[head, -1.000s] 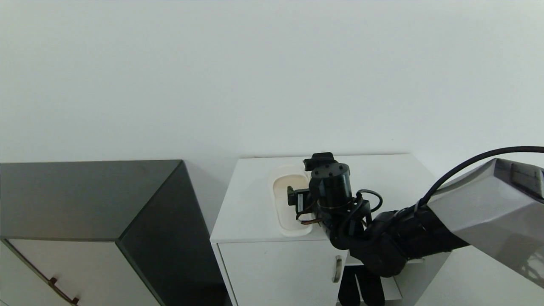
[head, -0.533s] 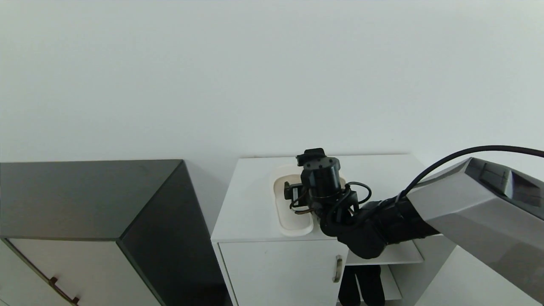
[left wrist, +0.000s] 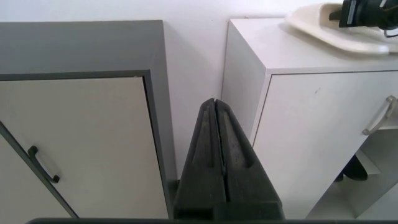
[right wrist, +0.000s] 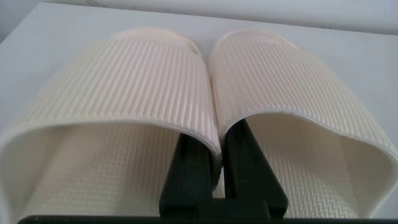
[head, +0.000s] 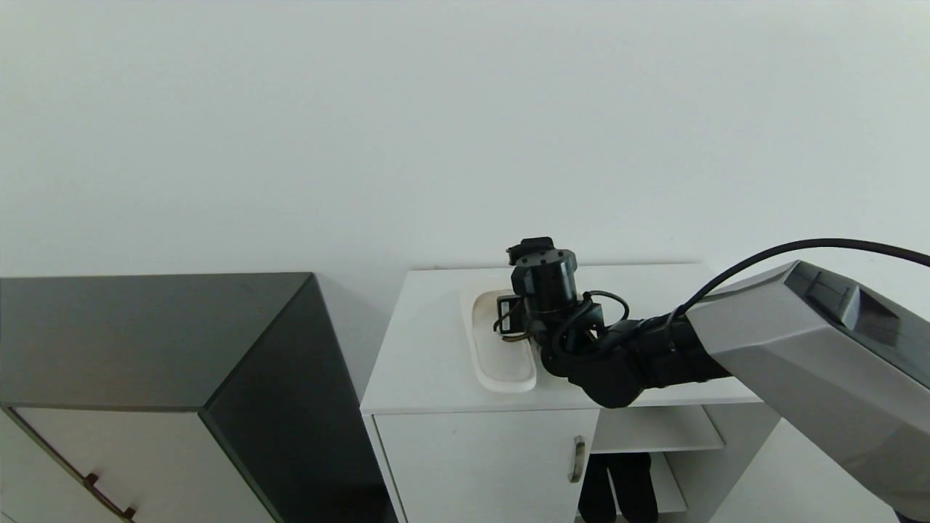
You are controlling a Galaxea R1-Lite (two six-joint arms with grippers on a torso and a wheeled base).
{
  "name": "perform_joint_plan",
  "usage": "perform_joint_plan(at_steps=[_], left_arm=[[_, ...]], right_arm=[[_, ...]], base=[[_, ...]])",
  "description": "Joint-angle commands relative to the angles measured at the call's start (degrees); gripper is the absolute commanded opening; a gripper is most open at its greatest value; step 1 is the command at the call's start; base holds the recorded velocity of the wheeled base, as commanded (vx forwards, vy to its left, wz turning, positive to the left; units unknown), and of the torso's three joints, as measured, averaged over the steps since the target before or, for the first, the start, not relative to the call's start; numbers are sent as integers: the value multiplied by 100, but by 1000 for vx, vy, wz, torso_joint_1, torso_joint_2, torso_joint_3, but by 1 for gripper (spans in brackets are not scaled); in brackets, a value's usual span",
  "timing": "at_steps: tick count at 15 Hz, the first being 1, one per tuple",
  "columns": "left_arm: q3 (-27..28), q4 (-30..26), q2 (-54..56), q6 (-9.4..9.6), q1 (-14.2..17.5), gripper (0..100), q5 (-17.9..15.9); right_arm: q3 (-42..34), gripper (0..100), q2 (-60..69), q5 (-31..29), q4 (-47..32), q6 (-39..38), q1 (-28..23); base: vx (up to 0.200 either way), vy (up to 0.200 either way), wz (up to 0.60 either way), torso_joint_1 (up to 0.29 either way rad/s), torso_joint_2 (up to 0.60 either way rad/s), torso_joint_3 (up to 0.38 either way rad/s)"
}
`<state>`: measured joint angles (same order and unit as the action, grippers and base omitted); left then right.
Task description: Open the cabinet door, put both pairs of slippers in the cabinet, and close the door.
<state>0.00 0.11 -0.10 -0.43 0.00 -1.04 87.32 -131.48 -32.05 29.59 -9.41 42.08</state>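
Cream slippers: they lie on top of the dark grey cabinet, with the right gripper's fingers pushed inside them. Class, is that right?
Wrong cabinet. The cream slippers lie on top of the white cabinet, as the head view shows; the right gripper does have its fingers pushed inside them.

Our right arm (head: pixel 792 341) stretches in from the right, forward and toward the left, and its grey forearm narrows to black joints looped with cable. At its end the right wrist (head: pixel 546 280) stands nearly upright. The right gripper (right wrist: pixel 216 158) is angled forward and slightly down. Its two black fingers (right wrist: pixel 189 174) sit close together, one slid under the strap of each of the cream slippers (right wrist: pixel 143 81), and the two adjoining strap walls are pinched between them. Our left gripper (left wrist: pixel 216 112) is held low and points forward. Its dark fingers are pressed flat against each other, so the seam between them is only a thin line.
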Motion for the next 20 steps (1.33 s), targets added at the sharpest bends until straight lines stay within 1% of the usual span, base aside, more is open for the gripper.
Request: perform_joint_plan(at_steps=[1,3,5,6,9,11,13,15,20], left_arm=[[0,7,1,-1,0,0,-2],[0,-2,1,-10,0,0,-2],[0,-2,1,-10,0,0,-2],[0,-2,1,-10,0,0,-2],[0,7,1,-10,0,0,-2],[0,7,1,-10,0,0,-2],[0,-2,1,-10,0,0,-2],[0,-2,1,-19,0,0,-2],[0,-2,1,-10,0,0,-2]], right_arm=[[-40,0,52,-21,12,-8,37],[-418,0,456,-21,21,-26,160],[-954,0,1107,-12,21,-43,301],[-1086,0,1274,-12,21,-43,345],[-2035,0,2135,-3,21,-52,696],[-2580,0,2390,6,100,-298,916],[-2984,0,2618,32,109,-430,960],[-3169,0,2689,357,109,-535,960],[-3169,0,2645,384,109,-535,960]], base=[[0,0,0,0,0,0],[0,0,0,0,0,0],[0,0,0,0,0,0],[0,0,0,0,0,0],[0,0,0,0,0,0],[0,0,0,0,0,0],[0,0,0,0,0,0],[0,0,0,0,0,0],[0,0,0,0,0,0]])
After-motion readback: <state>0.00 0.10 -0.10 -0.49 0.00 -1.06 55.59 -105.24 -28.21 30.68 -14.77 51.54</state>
